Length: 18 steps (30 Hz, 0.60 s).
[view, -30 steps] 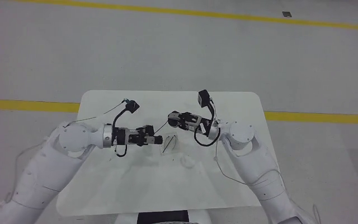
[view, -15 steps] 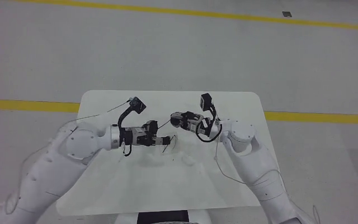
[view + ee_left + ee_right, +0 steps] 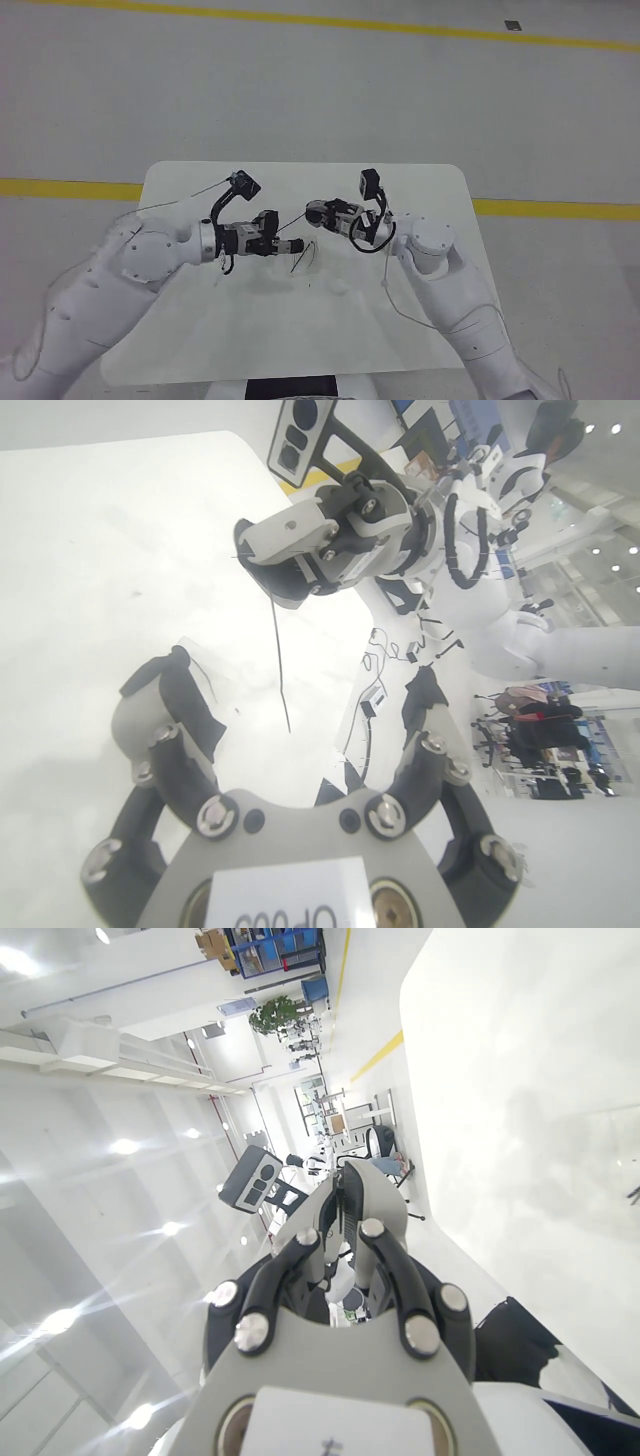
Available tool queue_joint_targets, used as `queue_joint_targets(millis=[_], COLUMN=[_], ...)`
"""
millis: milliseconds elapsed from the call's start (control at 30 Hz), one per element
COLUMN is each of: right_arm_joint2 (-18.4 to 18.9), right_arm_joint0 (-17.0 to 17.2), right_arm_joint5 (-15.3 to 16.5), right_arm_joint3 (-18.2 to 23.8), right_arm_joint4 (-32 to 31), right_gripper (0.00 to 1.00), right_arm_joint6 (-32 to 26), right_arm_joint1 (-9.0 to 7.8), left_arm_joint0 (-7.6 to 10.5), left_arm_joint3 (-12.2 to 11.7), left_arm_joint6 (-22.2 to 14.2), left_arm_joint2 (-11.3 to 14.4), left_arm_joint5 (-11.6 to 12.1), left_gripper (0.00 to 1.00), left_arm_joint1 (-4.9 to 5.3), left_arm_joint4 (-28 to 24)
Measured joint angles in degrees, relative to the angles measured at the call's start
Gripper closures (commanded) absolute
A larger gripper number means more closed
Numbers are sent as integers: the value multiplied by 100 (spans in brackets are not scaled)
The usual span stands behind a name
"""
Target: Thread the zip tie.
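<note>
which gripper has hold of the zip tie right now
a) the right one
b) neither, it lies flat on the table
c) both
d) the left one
a: in the left wrist view the right gripper is shut on one end of the thin black zip tie, whose free end points toward the left gripper; that gripper's fingers are spread wide and hold nothing.
</note>
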<state>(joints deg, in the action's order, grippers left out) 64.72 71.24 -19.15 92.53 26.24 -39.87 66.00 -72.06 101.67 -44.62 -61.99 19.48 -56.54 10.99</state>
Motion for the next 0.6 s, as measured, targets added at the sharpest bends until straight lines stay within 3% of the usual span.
queue_joint_targets(millis=[267,500,600], right_arm_joint2=[-108,-281,-329], right_arm_joint0=[-30,-139,-194], right_arm_joint5=[-33,-33,-33], right_arm_joint3=[-280,-518,-560], right_arm_joint4=[271,776,912], right_gripper=[100,100,100], right_arm_joint6=[258,579,694], right_arm_joint1=[-26,-85,-108], left_arm_joint0=[185,395,408], left_arm_joint3=[-43,-136,-125], left_arm_joint6=[630,967,983], left_arm_joint2=[280,687,722], left_arm_joint5=[0,0,0], left_gripper=[0,0,0], left_arm_joint1=[92,227,236], left_arm_joint4=[330,697,750])
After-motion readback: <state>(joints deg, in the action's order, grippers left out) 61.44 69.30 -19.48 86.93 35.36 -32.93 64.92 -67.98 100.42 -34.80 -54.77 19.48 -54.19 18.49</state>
